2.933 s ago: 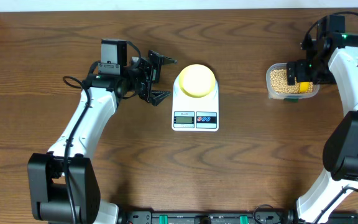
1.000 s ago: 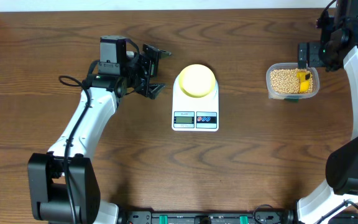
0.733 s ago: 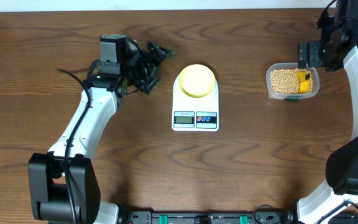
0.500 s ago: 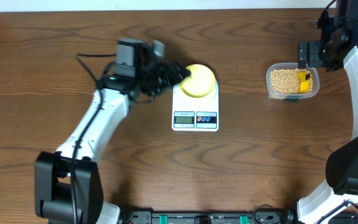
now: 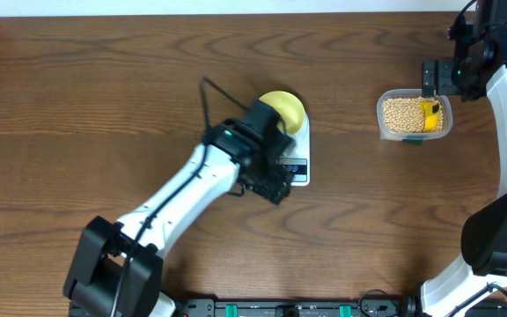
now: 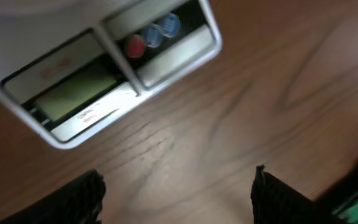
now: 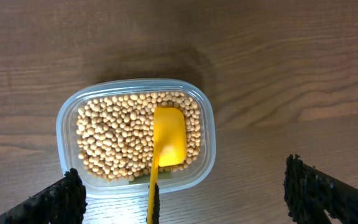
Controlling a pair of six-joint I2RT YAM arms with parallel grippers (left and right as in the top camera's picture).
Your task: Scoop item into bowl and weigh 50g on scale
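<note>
- the bowl [image 5: 282, 107] is seen on the back part of the scale [image 5: 299, 151], partly hidden by the left arm.
- the left gripper [image 5: 275, 178] is held over the scale's front edge, near the display [image 6: 73, 96] and buttons [image 6: 151, 34]; its fingers [image 6: 86, 196] are spread wide, nothing between them.
- the beans [image 5: 401, 114] are kept in a tub [image 5: 382, 120] well right of the scale, with a scoop [image 5: 430, 114] lying in them.
- the right gripper [image 5: 437, 79] is held over the tub, spread wide and empty.
</note>
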